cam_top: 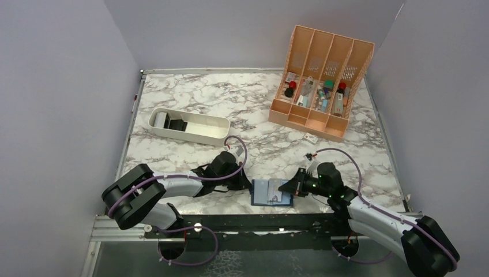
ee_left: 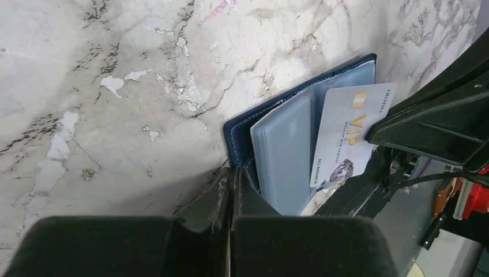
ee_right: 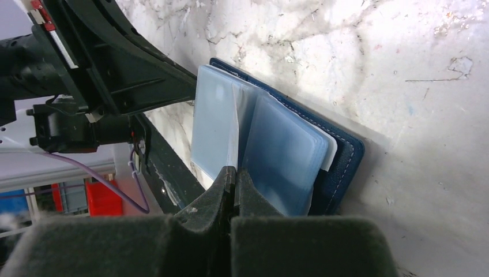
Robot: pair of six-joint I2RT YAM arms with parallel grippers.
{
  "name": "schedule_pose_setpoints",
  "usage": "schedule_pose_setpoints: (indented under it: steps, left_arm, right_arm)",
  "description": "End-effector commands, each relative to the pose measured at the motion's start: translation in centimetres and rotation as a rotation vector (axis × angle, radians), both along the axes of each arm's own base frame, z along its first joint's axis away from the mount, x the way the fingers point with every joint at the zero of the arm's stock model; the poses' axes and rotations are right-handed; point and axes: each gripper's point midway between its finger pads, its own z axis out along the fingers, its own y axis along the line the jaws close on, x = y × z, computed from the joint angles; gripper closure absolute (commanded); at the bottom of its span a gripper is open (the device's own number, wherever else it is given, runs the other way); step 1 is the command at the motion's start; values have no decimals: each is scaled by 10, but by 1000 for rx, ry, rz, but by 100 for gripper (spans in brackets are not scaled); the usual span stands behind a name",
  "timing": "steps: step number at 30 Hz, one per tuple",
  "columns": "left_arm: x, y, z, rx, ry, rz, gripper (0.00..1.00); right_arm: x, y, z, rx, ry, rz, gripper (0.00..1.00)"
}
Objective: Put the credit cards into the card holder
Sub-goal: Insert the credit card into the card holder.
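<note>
The navy card holder lies open near the table's front edge, its pale blue sleeves facing up. My left gripper is shut on the edge of its navy cover, at the holder's left side in the top view. A white credit card with gold "VIP" lettering stands tilted over the sleeves. My right gripper is shut on that card, which shows edge-on in the right wrist view. From above, the right gripper sits at the holder's right side.
A white oblong tray with dark items inside stands at the left middle. An orange slotted file organizer holding small items stands at the back right. A small white piece lies in front of it. The table's front rail runs just in front of the holder.
</note>
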Motion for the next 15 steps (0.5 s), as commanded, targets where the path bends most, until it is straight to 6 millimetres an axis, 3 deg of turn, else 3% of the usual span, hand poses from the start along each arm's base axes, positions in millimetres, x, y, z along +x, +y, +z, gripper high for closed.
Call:
schedule_pose_setpoints:
  steps: [1,7,15]
  left_arm:
    - [-2,14,-14,55,-2,40,100]
    - [-3,14,-14,56,0,40,100]
    - [-4,15,-14,55,-1,53,100]
  right_arm:
    - [-1,-8,-12,-35,0,-28,99]
    - [-6,-8,-21,-42,27,-15,99]
    - [-6,-6,-19,-11,37,-27,99]
